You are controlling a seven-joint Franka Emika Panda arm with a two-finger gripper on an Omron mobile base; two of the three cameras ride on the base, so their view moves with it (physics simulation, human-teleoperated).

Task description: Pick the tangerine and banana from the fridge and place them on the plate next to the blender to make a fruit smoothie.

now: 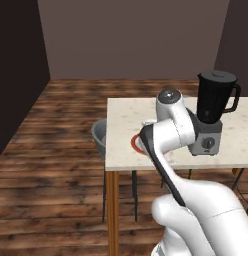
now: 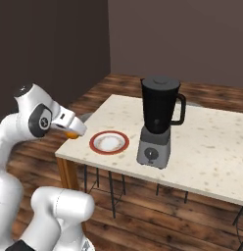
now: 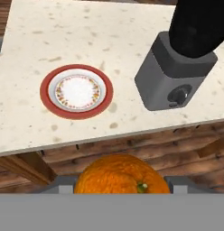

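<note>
My gripper [image 3: 122, 186] is shut on the tangerine [image 3: 121, 175], a round bright-orange fruit that sits between the jaws at the bottom of the hand view. From the right base view the gripper [image 2: 77, 130] hovers just off the table's near left edge, with a sliver of the tangerine [image 2: 71, 134] under it. The red-rimmed plate [image 3: 47, 97] [image 2: 109, 142] lies on the table ahead of the gripper, bare, and its rim [image 1: 134, 144] peeks out behind my arm. The blender [image 3: 172, 81] [image 2: 157, 122] [image 1: 214, 116] stands right of the plate. Banana and fridge are out of view.
The pale speckled table [image 2: 211, 147] has a wooden leg [image 1: 112, 210] at its near corner. A grey round bin [image 1: 99, 134] stands beside the table's left edge. Wooden floor stretches around, with dark walls to the left and behind.
</note>
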